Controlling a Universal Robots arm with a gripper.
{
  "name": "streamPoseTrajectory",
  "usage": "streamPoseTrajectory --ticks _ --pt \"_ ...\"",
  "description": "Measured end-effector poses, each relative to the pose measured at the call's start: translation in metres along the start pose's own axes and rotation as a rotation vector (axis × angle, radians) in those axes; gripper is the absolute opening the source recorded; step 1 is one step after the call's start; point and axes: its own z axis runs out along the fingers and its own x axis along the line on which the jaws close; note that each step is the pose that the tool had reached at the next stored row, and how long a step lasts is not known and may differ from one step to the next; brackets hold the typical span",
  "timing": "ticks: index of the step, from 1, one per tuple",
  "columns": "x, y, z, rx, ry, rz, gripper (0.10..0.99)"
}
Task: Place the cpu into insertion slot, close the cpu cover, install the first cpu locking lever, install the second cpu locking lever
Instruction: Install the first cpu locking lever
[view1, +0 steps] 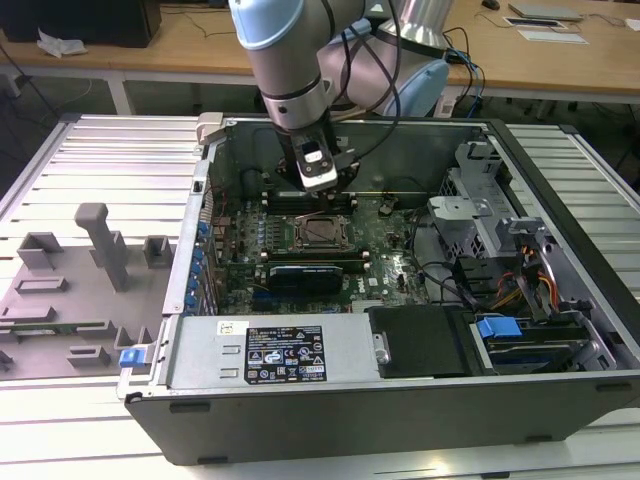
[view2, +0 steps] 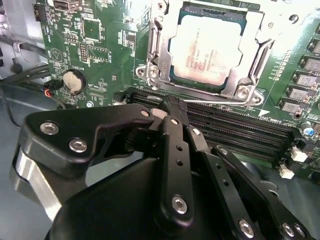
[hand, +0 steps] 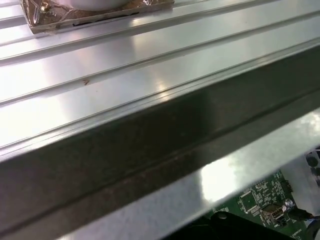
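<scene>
The gripper (view2: 169, 106) has its fingers drawn together, tips at the near end of a locking lever (view2: 220, 102), apparently to work it. Just beyond the tips, the cpu (view2: 207, 47) sits in the insertion slot (view2: 220, 11), retained by the closed cpu cover (view2: 156, 50).

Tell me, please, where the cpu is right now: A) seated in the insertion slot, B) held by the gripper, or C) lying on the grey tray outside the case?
A: in the second wrist view the cpu sits in the insertion slot, framed by the cpu cover.
</scene>
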Motion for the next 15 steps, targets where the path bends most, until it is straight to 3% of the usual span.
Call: streamPoseTrajectory --ticks 15 --pt "0.0009 -0.0013 0.0093 0.005 -0.0034 0.018 0.106"
